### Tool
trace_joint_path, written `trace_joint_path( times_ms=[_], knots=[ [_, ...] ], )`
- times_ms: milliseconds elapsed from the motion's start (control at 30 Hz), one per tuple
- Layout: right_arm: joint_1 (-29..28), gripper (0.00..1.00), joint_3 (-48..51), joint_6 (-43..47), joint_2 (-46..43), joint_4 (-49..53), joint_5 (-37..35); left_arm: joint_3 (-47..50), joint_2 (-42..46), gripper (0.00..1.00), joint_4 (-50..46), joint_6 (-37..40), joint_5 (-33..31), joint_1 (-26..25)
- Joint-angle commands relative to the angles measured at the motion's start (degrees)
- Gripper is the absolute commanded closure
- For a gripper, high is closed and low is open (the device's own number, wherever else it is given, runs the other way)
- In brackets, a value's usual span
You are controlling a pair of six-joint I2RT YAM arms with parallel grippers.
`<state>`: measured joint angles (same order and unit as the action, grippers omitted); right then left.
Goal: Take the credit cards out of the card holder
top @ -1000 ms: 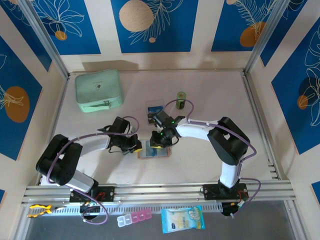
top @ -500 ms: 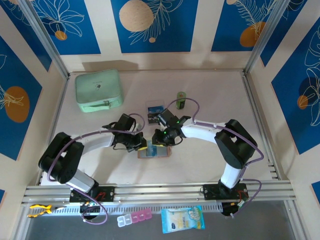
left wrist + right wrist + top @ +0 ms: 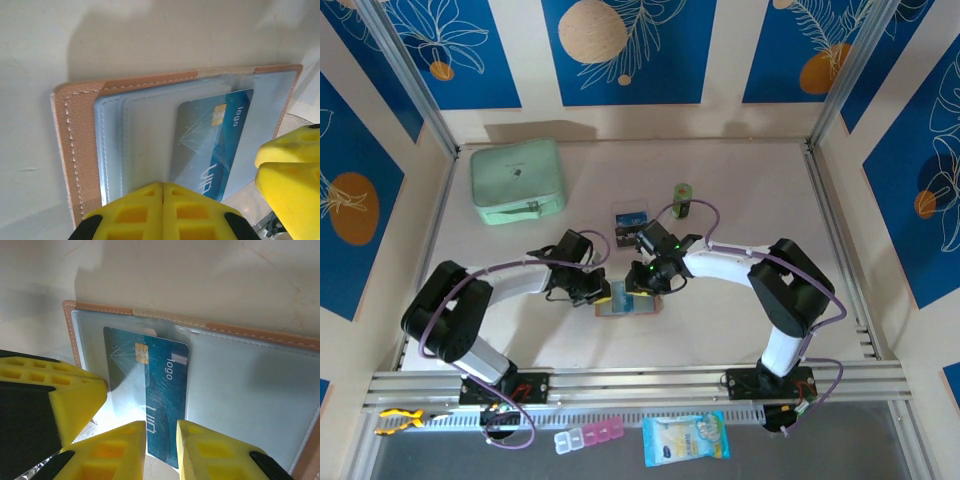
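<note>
Tan leather, stitched in pale thread along its rounded edge, frames the open card holder (image 3: pixel 80 150), which lies flat on the matt cream table (image 3: pixel 740 190) between the two arms. It has not shifted over the last second. The left gripper (image 3: pixel 162 210) has slid rightward over the holder's left edge. The right gripper (image 3: pixel 161 427) has stayed at the holder's far edge, while that arm's elbow has swung outward.

Inside the holder, clear grey-blue plastic pockets overlap in smooth sheets. A glossy blue credit card (image 3: pixel 212 142) with a gold chip and white lettering sits partly drawn out of one pocket. Its free end reaches under the right gripper's ribbed yellow fingers (image 3: pixel 122 450). Those jaws stand a narrow gap apart with the card showing between them, and I cannot tell if they press on it. The left jaws are together, a thin seam between the yellow pads.

A second card (image 3: pixel 629 222) lies on the table beyond the holder, near a small green cylinder (image 3: pixel 683 200). A soft mint-green zip case (image 3: pixel 517 180) rests well apart at the far left.
</note>
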<state>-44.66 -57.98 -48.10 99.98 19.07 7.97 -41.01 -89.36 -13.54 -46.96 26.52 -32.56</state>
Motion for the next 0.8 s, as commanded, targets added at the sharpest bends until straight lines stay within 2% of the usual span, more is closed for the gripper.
trace_joint_path(
  times_ms=[0,367,767],
  knots=[
    [0.37,0.76,0.89,-0.69,1.25,-0.61,1.78,-0.29,-1.45,1.0,-1.47,1.35,-0.69,-0.42],
    [0.55,0.76,1.28,-1.01,2.67,-1.55,2.83,-0.38,-1.96,1.0,-2.11,1.63,-1.26,-0.4],
    [1.6,0.78,4.53,-4.61,-0.23,-8.99,8.61,-0.35,-2.13,1.0,-1.86,1.43,-1.21,-0.44]
  ],
)
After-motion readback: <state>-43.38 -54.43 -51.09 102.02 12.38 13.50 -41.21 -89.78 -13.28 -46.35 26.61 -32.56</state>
